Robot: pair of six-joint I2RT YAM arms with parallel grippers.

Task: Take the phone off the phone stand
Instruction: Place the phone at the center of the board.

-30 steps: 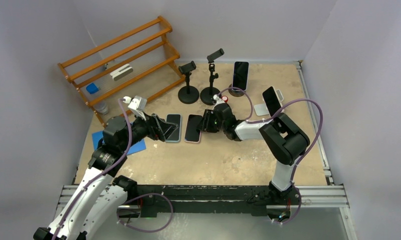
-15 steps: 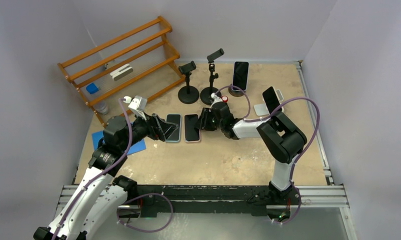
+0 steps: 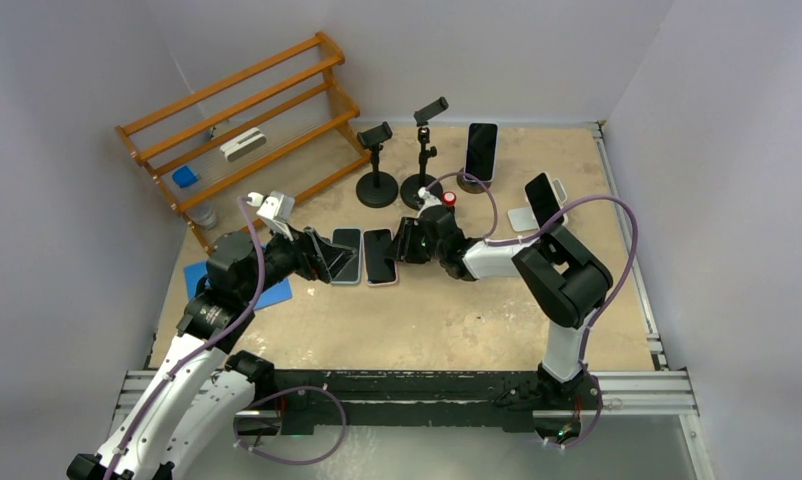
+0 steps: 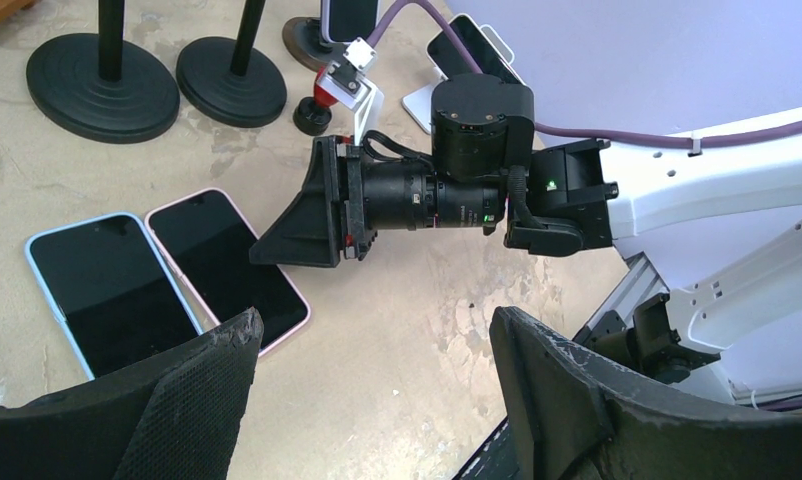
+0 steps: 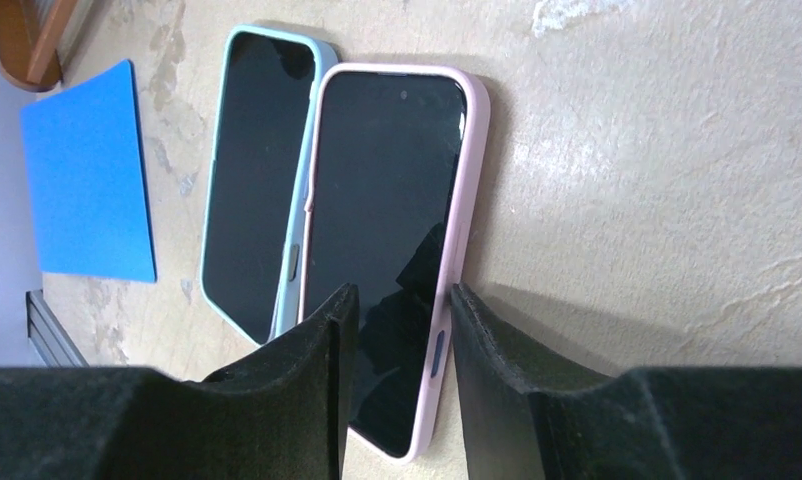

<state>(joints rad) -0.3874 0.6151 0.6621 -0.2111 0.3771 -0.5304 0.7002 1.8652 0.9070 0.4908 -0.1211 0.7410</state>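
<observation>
Pink-cased phone (image 3: 380, 256) lies flat mid-tabletop, left of centre, long side touching blue-cased phone (image 3: 347, 255); right gripper (image 3: 401, 244) low, fingers narrowly apart, tips at pink phone's right edge, clamping nothing; left gripper (image 3: 324, 260) spread wide at blue phone's left side; black phone stand (image 3: 377, 185) nearer far edge.

On the tan counter (image 3: 457, 320), a light-blue-cased phone (image 3: 347, 255) and a pink-cased phone (image 3: 379, 257) are laid flat, screens up, with long edges touching, and a blue mat (image 3: 199, 275) is spread near the left edge. A wooden rack (image 3: 247, 120) is stood along the far left, with a short black stand (image 3: 377, 185) and a taller black stand (image 3: 420, 190) placed side by side next to it. Further right are set a small red-topped item (image 3: 449, 198), an upright phone (image 3: 481, 150) on a round base, and a white stand (image 3: 522, 218) carrying a tilted phone (image 3: 542, 200).
</observation>
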